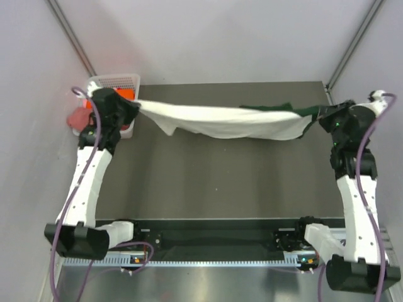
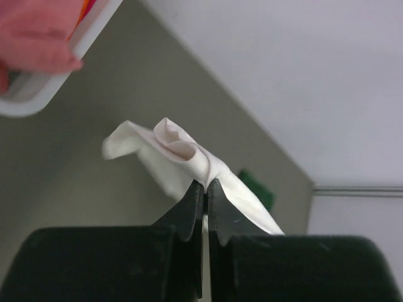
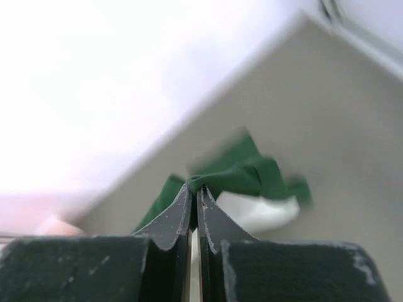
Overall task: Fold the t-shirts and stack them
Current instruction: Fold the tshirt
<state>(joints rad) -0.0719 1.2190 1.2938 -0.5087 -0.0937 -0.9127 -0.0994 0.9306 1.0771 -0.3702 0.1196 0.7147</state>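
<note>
Two claws hold a white-and-green t-shirt [image 1: 227, 123] slung above the grey surface [image 1: 220, 182] across the upper frame, the left claw [image 1: 135, 107] clamped on its white edge, the right claw [image 1: 318, 115] clamped on green cloth.

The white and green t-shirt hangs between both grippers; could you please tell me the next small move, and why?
Probably lower both ends together to lay the t-shirt on the table: the left gripper and right gripper each pinch an end, and the cloth sags bunched between them, not yet spread flat.
</note>
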